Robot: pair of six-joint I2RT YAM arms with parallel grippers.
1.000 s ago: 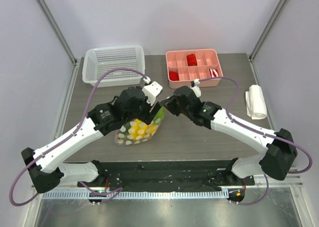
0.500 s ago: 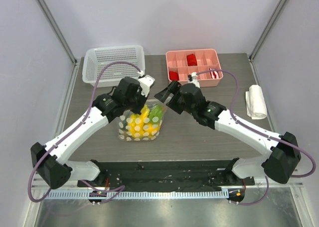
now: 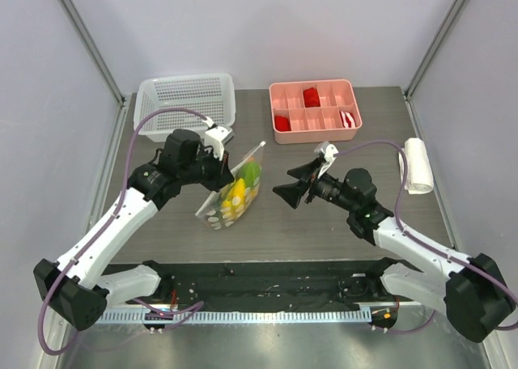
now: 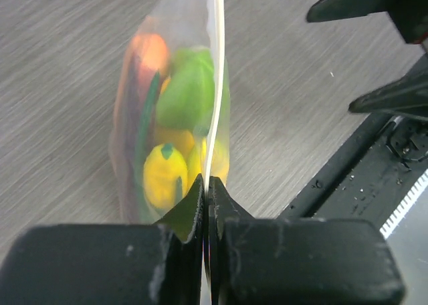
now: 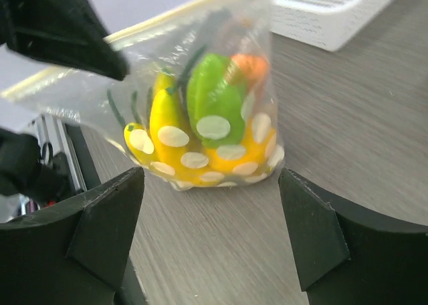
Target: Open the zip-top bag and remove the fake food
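Since half a second ago, the right fingers have been drawn back to the right, away from the top of the zip-top bag, and are now held well apart from it, spread wide with nothing between them. In the right wrist view each finger is seen at a lower corner, with the bag between and beyond them.

The left fingers are closed tight on the white zip strip. The bag has been tipped up on edge and shifted slightly left. It is now held upright by that strip, its bottom hanging above the table.

One bag is counted. The fake food is all still inside it:
- one green piece
- one orange piece
- at least two yellow bananas

At the far edge of the table stand one white basket and one pink tray holding three red pieces. One rolled white cloth lies at the right.
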